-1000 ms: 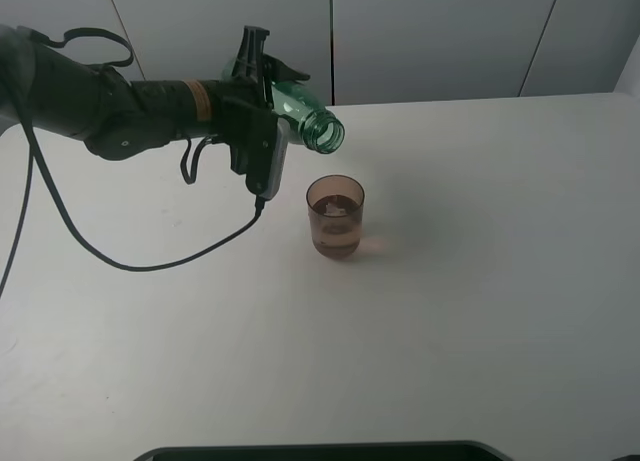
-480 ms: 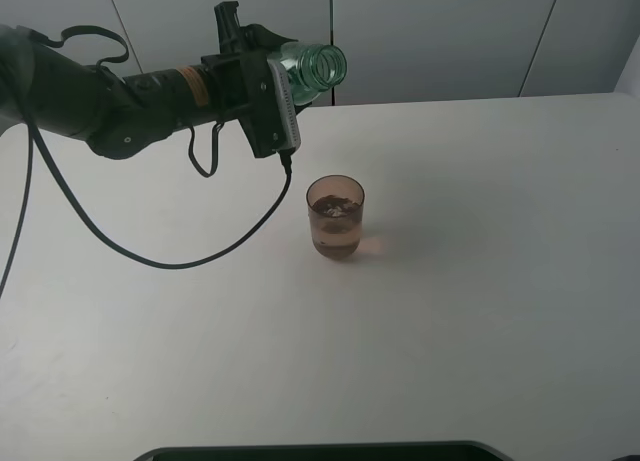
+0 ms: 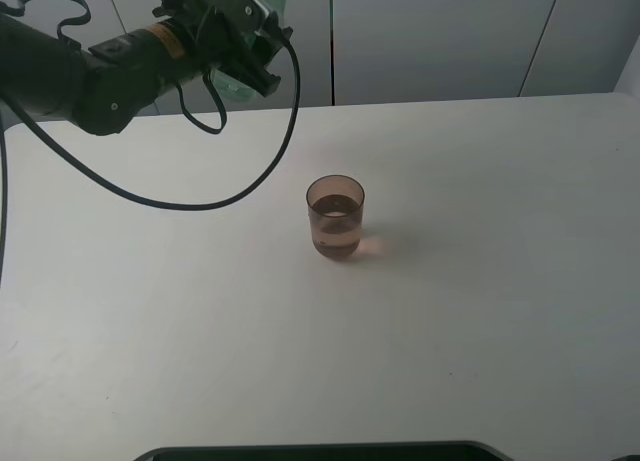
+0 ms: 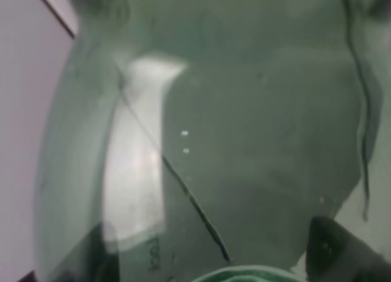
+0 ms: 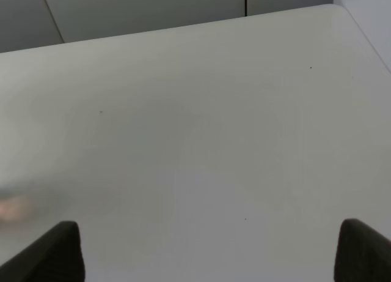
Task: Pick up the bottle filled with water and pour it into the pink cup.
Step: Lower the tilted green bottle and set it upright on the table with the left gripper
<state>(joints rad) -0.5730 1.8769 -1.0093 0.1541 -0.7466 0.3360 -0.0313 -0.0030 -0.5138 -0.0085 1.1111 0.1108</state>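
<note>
**Cup mid-table, bottle held high to its rear left**

The cup [image 3: 335, 217] stands upright on the table [image 3: 480, 311], near the middle, with liquid [image 3: 336, 239] in its lower part. The left gripper [image 3: 240, 31] is raised over the table's far edge, left of the middle, in front of the wall panels [image 3: 440, 36] behind the table. Its fingers are clamped on the bottle [image 3: 234, 81], which hangs clear of the table, behind and to the left of the cup and well apart from it. A cable [image 3: 200, 203] loops down from that wrist, over the table left of the cup. The right gripper [image 5: 211, 257], fingers set wide apart, sits above bare table to the cup's right.
</note>
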